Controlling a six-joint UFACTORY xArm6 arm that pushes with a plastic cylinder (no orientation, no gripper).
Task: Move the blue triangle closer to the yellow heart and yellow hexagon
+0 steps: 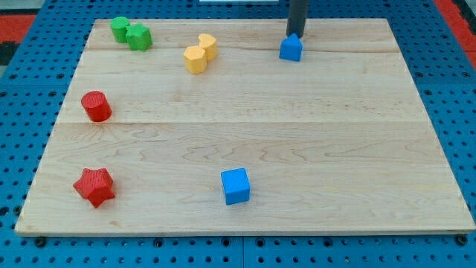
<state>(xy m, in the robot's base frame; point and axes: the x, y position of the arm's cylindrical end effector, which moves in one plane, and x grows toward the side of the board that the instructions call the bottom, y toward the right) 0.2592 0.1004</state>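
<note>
The blue triangle (291, 48) sits near the top of the wooden board (312, 126), right of centre. My tip (292, 34) is right behind it, at its top edge, touching or nearly touching. The yellow heart (207, 45) and the yellow hexagon (195, 59) stand side by side, touching, well to the left of the blue triangle.
Two green blocks (130, 33) sit touching at the top left. A red cylinder (96, 106) is at the left edge, a red star (94, 186) at the bottom left. A blue cube (236, 186) is at the bottom centre.
</note>
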